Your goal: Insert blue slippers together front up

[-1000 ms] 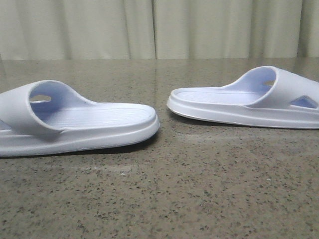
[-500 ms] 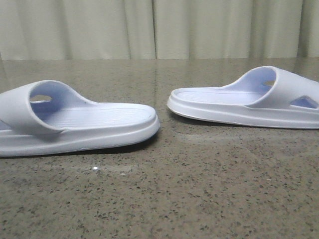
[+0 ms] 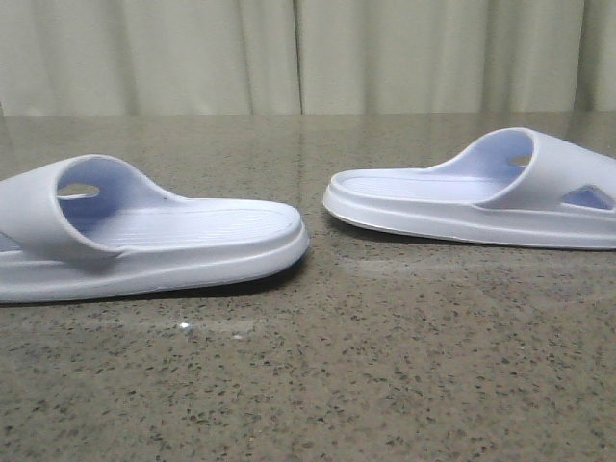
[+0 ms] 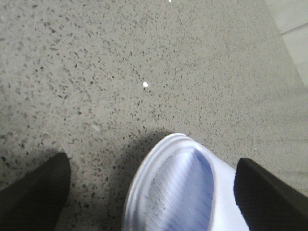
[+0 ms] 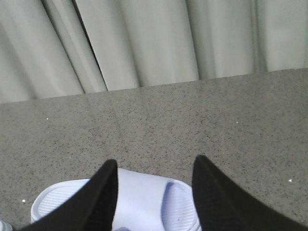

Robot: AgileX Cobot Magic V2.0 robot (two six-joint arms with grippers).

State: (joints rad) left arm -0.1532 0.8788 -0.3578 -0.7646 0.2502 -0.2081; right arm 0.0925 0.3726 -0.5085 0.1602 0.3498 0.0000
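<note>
Two pale blue-lilac slippers lie soles down on the speckled table. The left slipper (image 3: 144, 231) has its strap at the left; the right slipper (image 3: 472, 192) has its strap at the right. Neither gripper shows in the front view. In the left wrist view my left gripper (image 4: 151, 163) is open above a rounded end of a slipper (image 4: 173, 192), fingers apart on either side and not touching it. In the right wrist view my right gripper (image 5: 154, 166) is open, with its fingers standing either side of a slipper's wide strap (image 5: 147, 197).
The grey speckled stone table (image 3: 385, 366) runs back to a pale pleated curtain (image 3: 308, 53). The table's edge and the pale curtain (image 4: 293, 29) show in the left wrist view. The curtain (image 5: 144, 43) also stands behind the table in the right wrist view.
</note>
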